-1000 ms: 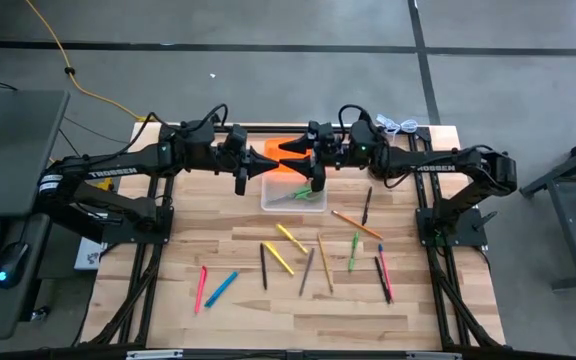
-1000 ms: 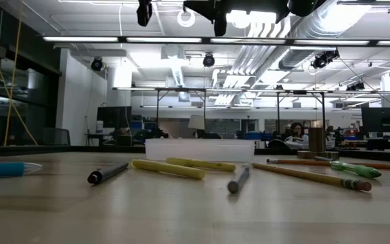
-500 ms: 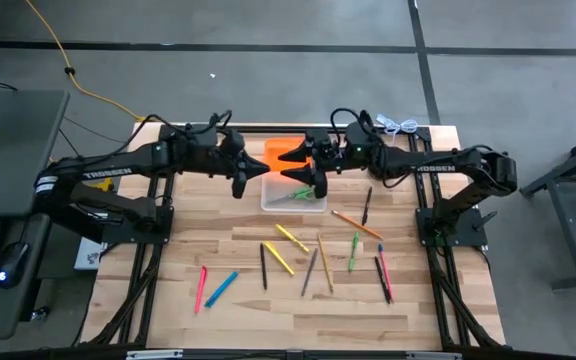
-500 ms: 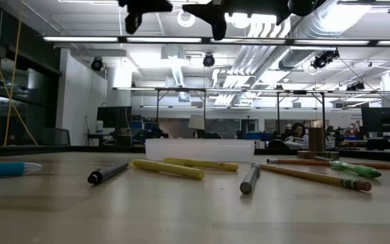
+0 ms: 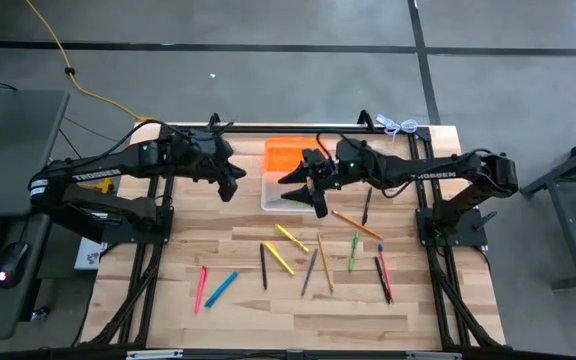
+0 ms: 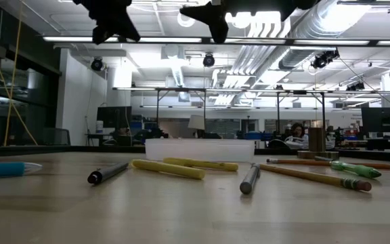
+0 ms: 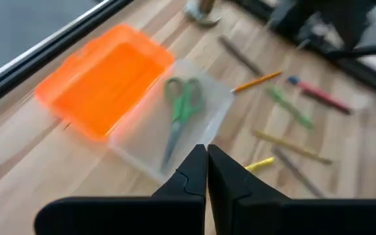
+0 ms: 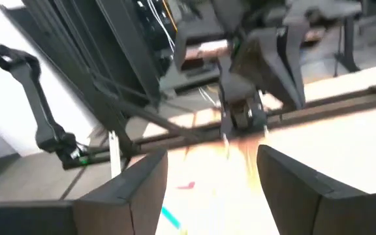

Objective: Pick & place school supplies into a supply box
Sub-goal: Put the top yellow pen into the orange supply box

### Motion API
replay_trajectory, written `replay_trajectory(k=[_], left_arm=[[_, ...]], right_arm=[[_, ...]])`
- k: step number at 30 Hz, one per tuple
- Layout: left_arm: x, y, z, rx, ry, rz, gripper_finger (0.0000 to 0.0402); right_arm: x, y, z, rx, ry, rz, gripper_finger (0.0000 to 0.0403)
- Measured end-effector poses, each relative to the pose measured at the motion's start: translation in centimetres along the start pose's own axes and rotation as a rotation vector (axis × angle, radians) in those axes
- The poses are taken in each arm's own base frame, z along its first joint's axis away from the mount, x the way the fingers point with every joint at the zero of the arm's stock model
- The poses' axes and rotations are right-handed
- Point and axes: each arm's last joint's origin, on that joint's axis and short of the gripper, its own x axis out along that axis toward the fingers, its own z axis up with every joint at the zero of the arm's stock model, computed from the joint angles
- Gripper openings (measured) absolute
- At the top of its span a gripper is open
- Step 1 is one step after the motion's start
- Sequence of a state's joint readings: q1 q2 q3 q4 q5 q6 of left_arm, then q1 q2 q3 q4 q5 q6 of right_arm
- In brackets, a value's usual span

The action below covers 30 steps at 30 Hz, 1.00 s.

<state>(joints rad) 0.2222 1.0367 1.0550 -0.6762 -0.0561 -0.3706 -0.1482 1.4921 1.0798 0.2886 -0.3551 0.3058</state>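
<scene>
Overhead, left gripper (image 5: 230,187) jaws pressed together, right gripper (image 5: 302,190) spread; orange piece (image 5: 282,155) beside supply box (image 5: 273,194).

The bench (image 5: 238,300) is pale wood in butcher-block strips, smooth with a soft sheen. The supply box (image 7: 204,124) is clear, faintly frosted plastic; beside it the orange lid (image 7: 103,78) is glossy, translucent plastic. The scissors (image 7: 181,108) have smooth green plastic handles. Both tools, left (image 7: 206,173) and right (image 5: 303,187), look matt black plastic.
</scene>
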Motion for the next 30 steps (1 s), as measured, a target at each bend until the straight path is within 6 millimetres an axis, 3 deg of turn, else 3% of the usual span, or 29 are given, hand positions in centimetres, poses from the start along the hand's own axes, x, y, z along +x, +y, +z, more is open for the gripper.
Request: replay_trajectory(k=[14,25,30], left_arm=[[2.6,1.1,-4.0,-0.121,0.162,0.072,0.0033],[3.6,-0.5,-7.6,-0.202,0.25,0.086,0.0041],[3.5,-1.4,-8.3,-0.223,0.242,0.096,0.0052]], right_arm=[[1.0,3.0,-2.8,0.047,0.166,-0.075,0.0213],[1.4,4.8,-4.8,0.076,0.289,-0.096,0.0213],[2.9,5.0,-7.1,0.123,0.371,-0.079,0.0212]])
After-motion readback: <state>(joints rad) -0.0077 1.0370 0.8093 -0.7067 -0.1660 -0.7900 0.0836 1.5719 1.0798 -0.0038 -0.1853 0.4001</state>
